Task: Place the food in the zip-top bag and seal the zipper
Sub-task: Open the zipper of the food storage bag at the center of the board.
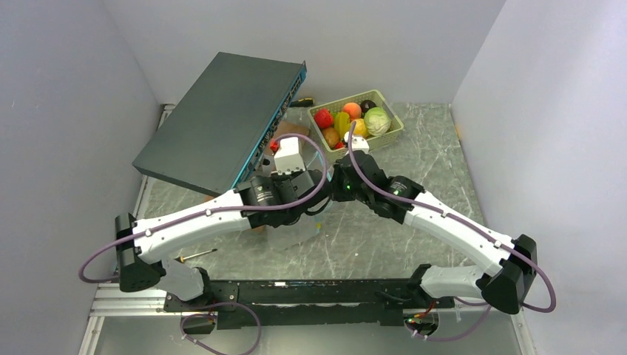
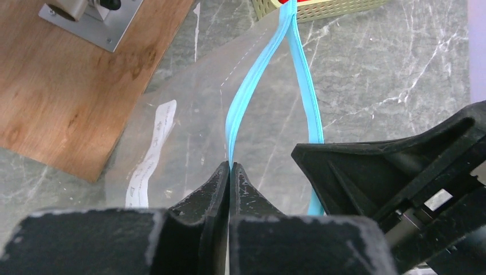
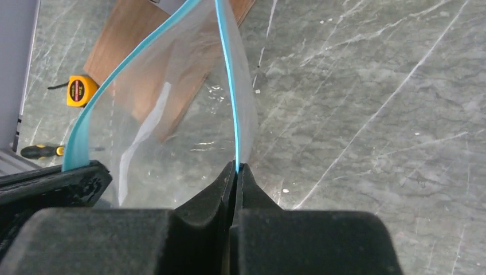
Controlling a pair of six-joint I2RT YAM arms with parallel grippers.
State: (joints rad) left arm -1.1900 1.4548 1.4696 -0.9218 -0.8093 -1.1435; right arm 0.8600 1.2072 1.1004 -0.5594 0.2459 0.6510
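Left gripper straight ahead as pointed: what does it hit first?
Left gripper, jaws shut on the teal-blue zipper strip of the clear zip-top bag, would likely reach the pale green lattice basket first; depth unclear.

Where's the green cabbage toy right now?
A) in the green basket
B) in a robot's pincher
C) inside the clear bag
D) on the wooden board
A: the cabbage lies in the green basket, while the left gripper and right gripper pinch only the zipper of the clear bag.
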